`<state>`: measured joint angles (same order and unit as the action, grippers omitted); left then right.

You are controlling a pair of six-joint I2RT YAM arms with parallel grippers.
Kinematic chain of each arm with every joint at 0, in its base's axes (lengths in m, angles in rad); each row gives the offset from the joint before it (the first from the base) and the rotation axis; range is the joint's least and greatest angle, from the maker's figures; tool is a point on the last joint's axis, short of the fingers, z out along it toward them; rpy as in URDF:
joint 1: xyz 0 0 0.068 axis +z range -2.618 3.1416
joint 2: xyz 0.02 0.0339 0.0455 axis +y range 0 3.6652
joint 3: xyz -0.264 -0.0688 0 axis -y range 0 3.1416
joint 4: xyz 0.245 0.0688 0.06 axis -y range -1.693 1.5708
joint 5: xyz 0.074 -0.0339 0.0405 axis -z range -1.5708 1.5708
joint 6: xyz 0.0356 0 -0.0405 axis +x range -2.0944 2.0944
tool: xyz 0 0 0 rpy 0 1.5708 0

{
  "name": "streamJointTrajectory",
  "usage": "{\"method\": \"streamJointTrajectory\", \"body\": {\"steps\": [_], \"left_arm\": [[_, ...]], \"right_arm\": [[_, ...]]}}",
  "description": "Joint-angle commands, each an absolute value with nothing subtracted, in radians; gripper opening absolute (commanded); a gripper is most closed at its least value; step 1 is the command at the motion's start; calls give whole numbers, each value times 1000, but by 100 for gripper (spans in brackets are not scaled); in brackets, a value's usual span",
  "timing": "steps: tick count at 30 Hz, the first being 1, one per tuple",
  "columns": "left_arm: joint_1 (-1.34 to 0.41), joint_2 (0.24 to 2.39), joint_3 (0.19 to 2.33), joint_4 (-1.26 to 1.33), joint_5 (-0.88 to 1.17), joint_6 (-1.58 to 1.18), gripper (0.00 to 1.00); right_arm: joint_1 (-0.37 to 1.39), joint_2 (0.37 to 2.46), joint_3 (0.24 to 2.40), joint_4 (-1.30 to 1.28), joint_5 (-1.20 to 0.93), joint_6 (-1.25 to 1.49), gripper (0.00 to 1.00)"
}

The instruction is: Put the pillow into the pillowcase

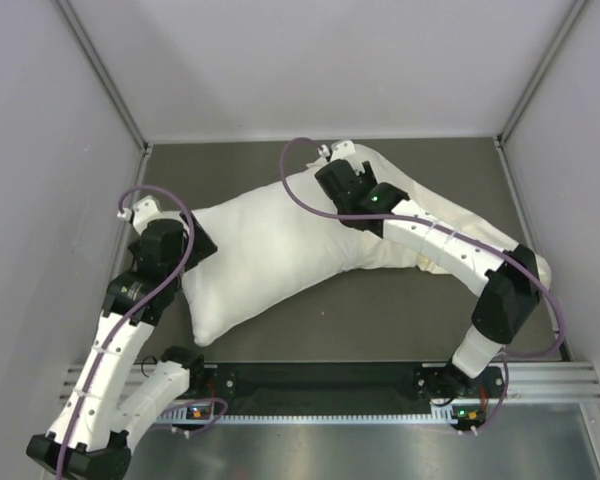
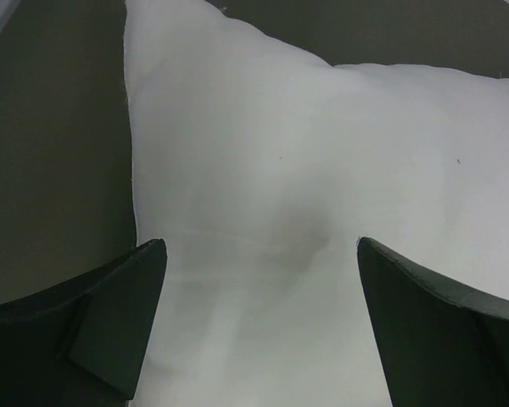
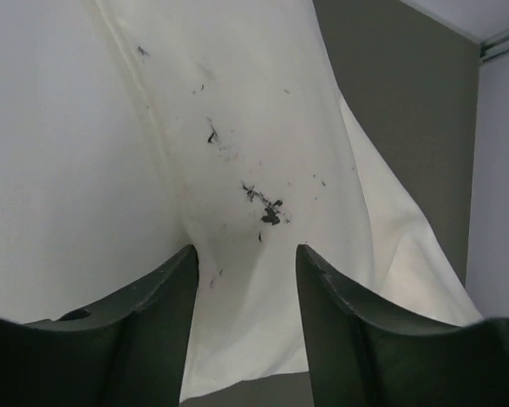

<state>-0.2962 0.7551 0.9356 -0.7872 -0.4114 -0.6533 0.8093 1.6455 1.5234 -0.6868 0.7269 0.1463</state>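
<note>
The plump white pillow (image 1: 265,260) lies at an angle on the dark table, left of centre. The cream pillowcase (image 1: 435,203) lies to its right, and its left end meets the pillow's far right corner. My left gripper (image 1: 202,245) is open at the pillow's left edge. In the left wrist view the pillow (image 2: 305,144) fills the space between its wide-spread fingers, midpoint (image 2: 261,246). My right gripper (image 1: 330,172) is over the junction of pillow and case. In the right wrist view its jaws stand part open, midpoint (image 3: 246,254), over smudged pillowcase cloth (image 3: 263,127), with the pillow (image 3: 59,153) to the left.
The dark table top (image 1: 380,310) is enclosed by grey walls on the left, back and right. A metal rail (image 1: 320,380) with the arm bases runs along the near edge. Purple cables loop from both wrists. The right arm's forearm lies across the pillowcase.
</note>
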Motion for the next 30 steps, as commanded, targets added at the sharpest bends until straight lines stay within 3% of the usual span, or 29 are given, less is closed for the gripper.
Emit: {"method": "streamJointTrajectory", "body": {"steps": [1, 4, 10, 15, 18, 19, 22, 25, 26, 30], "left_arm": [[-262, 756, 945, -779, -457, -630, 99], [-201, 764, 908, -733, -373, -621, 99], [64, 776, 815, -655, -56, -588, 99], [101, 750, 769, -634, -8, -621, 99], [101, 733, 701, -566, 86, -686, 97], [101, 729, 678, -536, 110, -702, 96], [103, 735, 614, -427, 205, -756, 84], [100, 742, 583, -361, 267, -793, 65], [100, 741, 574, -350, 276, -811, 53], [86, 706, 548, -276, 290, -853, 33]], "right_arm": [[828, 1684, 1591, -650, 911, 106, 48], [828, 1700, 1603, -632, 946, 86, 42], [828, 1741, 1629, -611, 940, 57, 41], [825, 1779, 1631, -600, 943, 55, 38], [824, 1787, 1646, -603, 934, 71, 6], [824, 1781, 1649, -604, 896, 77, 0], [827, 1738, 1655, -598, 781, 84, 0], [830, 1674, 1643, -600, 615, 100, 0], [831, 1636, 1635, -600, 562, 119, 0], [833, 1554, 1609, -594, 298, 173, 0]]}}
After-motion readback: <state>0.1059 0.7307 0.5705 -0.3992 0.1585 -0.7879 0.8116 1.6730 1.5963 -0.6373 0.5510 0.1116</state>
